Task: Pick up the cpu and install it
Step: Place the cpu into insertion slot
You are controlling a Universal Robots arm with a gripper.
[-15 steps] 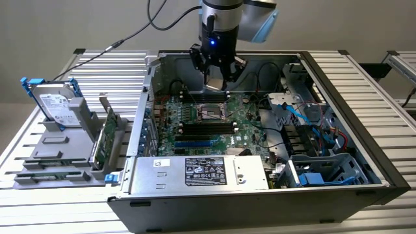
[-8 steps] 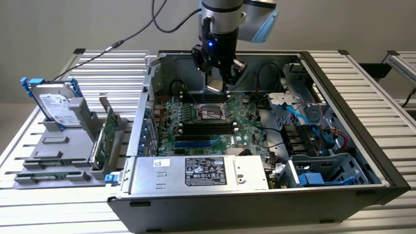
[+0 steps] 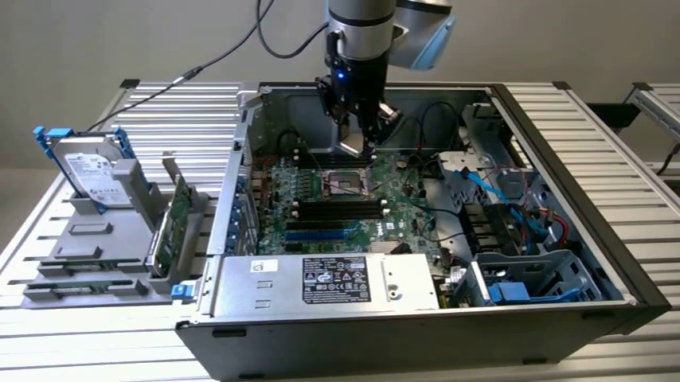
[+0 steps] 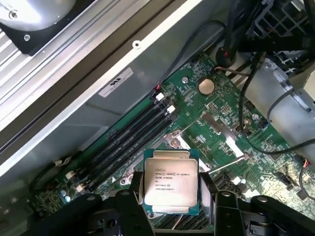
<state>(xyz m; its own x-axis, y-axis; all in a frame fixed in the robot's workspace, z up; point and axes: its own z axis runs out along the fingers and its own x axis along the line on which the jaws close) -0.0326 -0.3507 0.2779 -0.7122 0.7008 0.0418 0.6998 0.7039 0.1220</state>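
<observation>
Operator: Claw (image 4: 171,196) condition?
Technician: The claw pinches the cpu (image 4: 171,182) by two opposite edges, metal top facing the wrist camera.
Operator: Position of the cpu?
Technician: Held above the socket (image 3: 345,185) of the motherboard (image 4: 221,123), inside the open computer case (image 3: 574,187).
</observation>
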